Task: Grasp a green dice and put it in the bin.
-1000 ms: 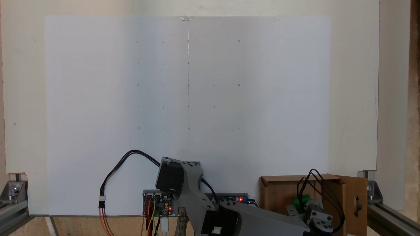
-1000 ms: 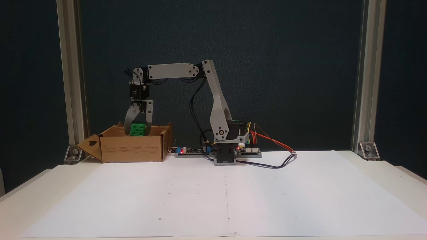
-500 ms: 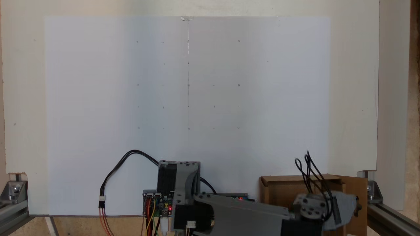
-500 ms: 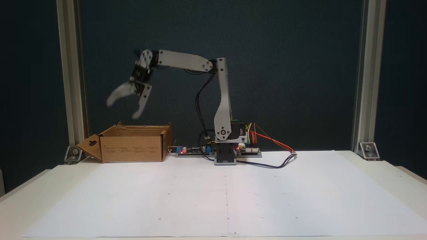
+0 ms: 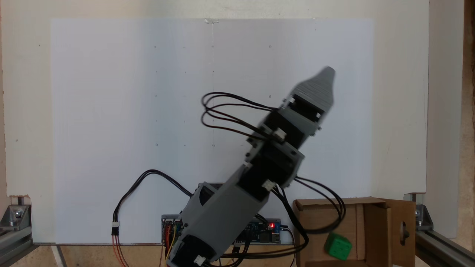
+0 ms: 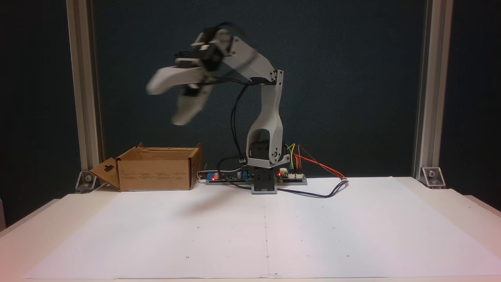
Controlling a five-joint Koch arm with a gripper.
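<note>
Dice (image 5: 337, 246) lies inside the bin (image 5: 371, 211), on its floor, so I judge the drop done. My gripper (image 6: 166, 103) hangs high above and well apart from the box, blurred, jaws spread and empty. I read that height as clearance, keeping the arm (image 6: 266, 113) off the bin's flaps over the white sheet (image 6: 266, 223).

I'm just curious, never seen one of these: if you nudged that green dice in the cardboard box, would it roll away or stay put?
The green dice would probably tumble a face or two, then settle: it is a cube, though its corners look rounded. It looks like stiff plastic, likely light. The bin walls around it should stop it from travelling far.
</note>
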